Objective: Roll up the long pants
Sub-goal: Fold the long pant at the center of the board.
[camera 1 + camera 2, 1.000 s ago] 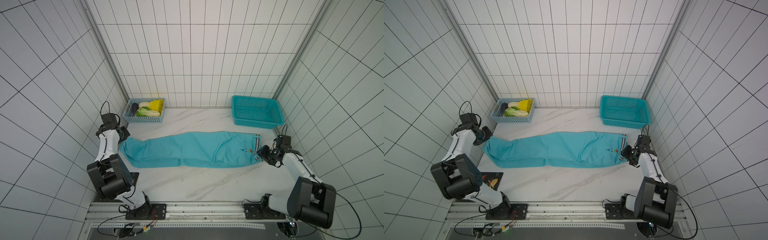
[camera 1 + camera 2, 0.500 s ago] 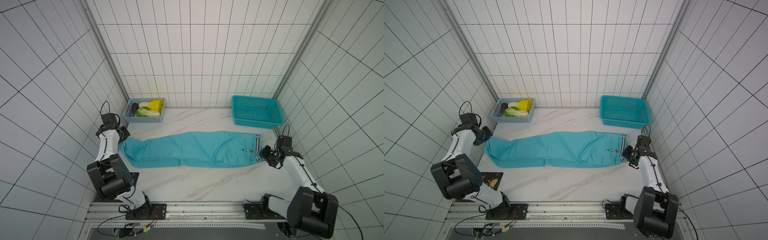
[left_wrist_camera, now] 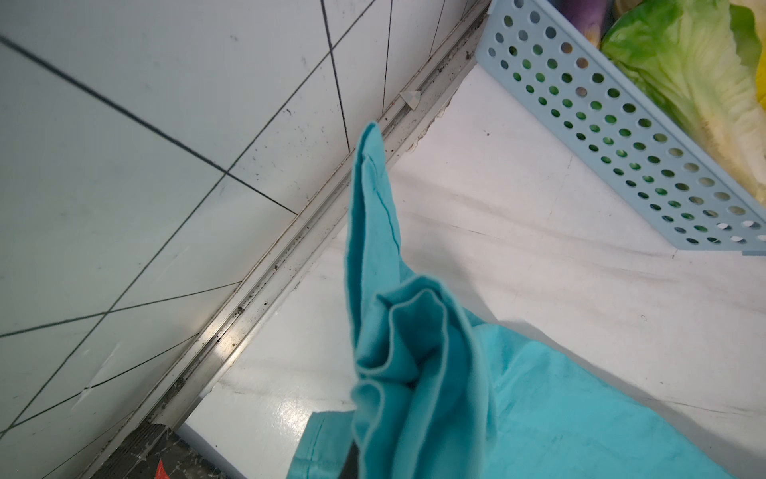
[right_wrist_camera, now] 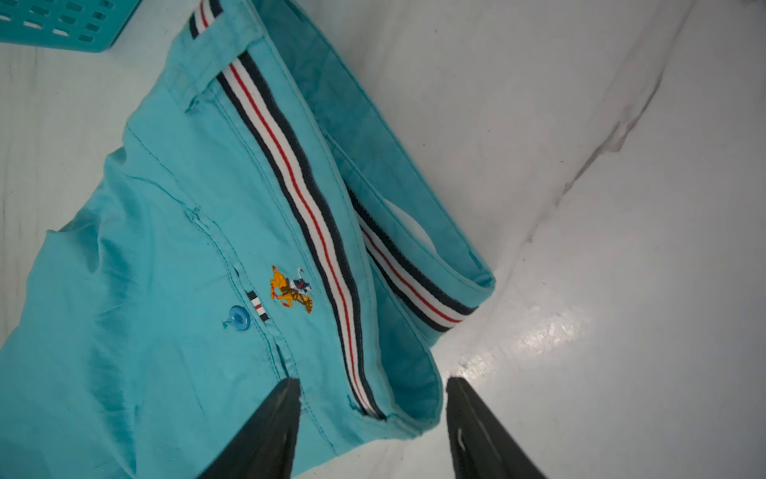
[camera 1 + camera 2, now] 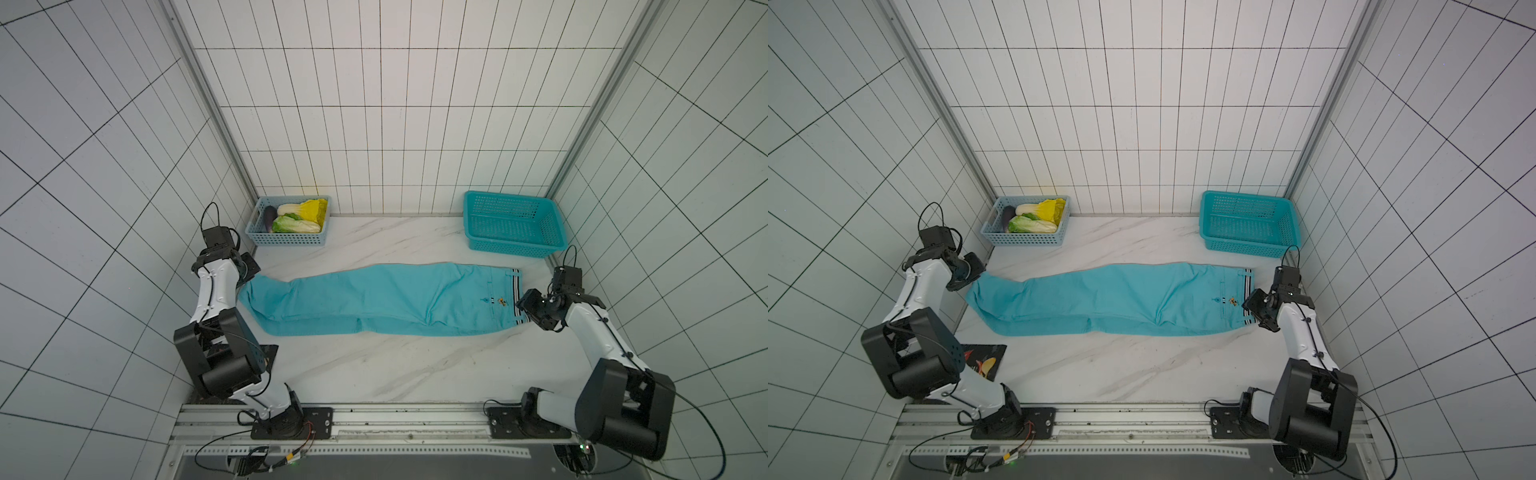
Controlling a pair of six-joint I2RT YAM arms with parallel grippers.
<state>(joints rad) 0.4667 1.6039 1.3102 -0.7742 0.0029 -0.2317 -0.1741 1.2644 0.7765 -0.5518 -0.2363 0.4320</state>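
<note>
Flat across the table (image 5: 374, 374), the long pants (image 5: 374, 299) are pinched at the leg ends (image 3: 398, 331) by the closed left gripper (image 5: 248, 272), with the right gripper (image 4: 371, 385) open at the waistband (image 4: 290, 166), probably to keep them taut for rolling; a blue basket (image 5: 286, 240) and a teal basket (image 5: 515, 246) sit beyond.

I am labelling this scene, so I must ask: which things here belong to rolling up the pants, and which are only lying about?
Belong to the job: long pants; left gripper, shut on a leg end; right gripper, open at the waistband.
Lying about: small blue basket with vegetables; teal mesh basket; dark printed sheet by the left arm.
</note>
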